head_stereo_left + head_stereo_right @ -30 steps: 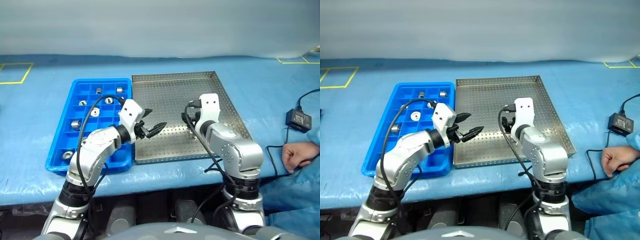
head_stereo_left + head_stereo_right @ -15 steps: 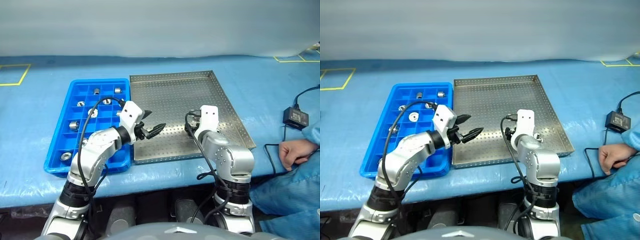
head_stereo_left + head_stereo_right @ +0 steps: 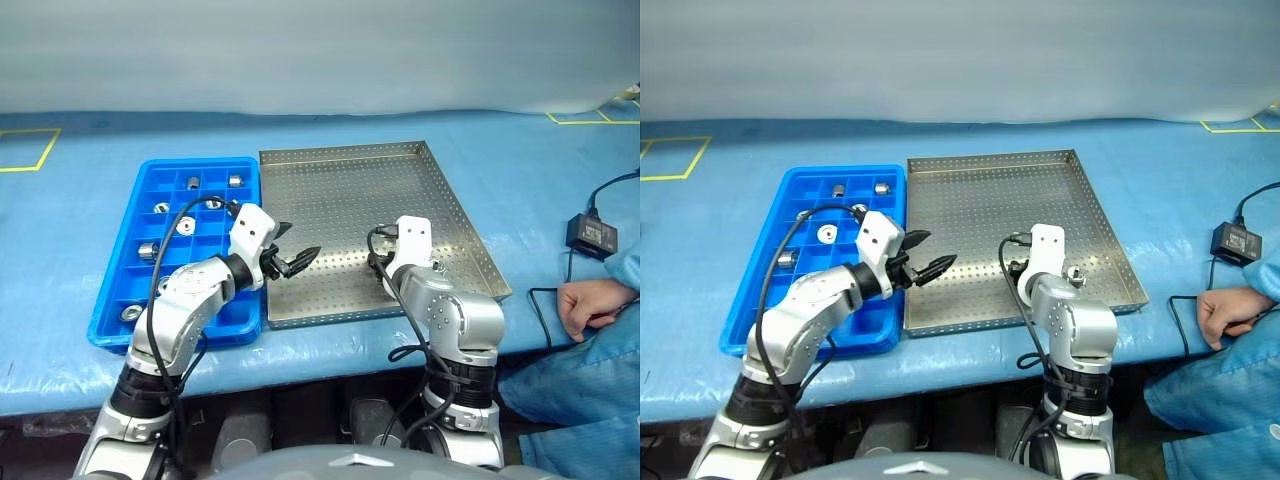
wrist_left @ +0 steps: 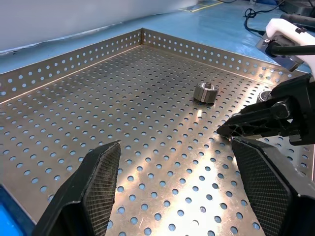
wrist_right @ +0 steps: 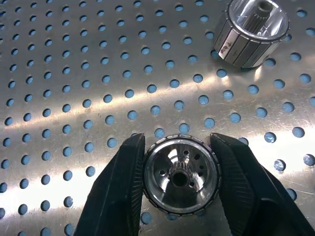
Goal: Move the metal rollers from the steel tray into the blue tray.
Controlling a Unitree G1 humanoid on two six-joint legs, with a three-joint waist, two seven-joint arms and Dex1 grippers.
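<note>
The steel tray [image 3: 345, 195] lies mid-table, with the blue tray [image 3: 200, 165] against its left side. My right gripper [image 5: 178, 157] is down on the steel tray's near right floor, shut on a metal roller [image 5: 180, 176] that stands on end between its fingers. A second roller [image 5: 251, 32] lies just beyond it, and the left wrist view shows that same roller [image 4: 206, 92]. My left gripper [image 3: 300, 243] hovers open and empty over the steel tray's left part, pointing toward the right gripper [image 4: 261, 118]. Several rollers [image 3: 186, 226] sit in compartments of the blue tray.
A person's hand [image 3: 590, 303] rests on the table at the far right. A black power adapter [image 3: 592, 235] with its cable lies near it. Yellow tape lines [image 3: 30, 150] mark the blue table cover at the back left.
My right gripper has come down onto the steel tray's floor and closed on a roller. The left gripper stays open in about the same place.
</note>
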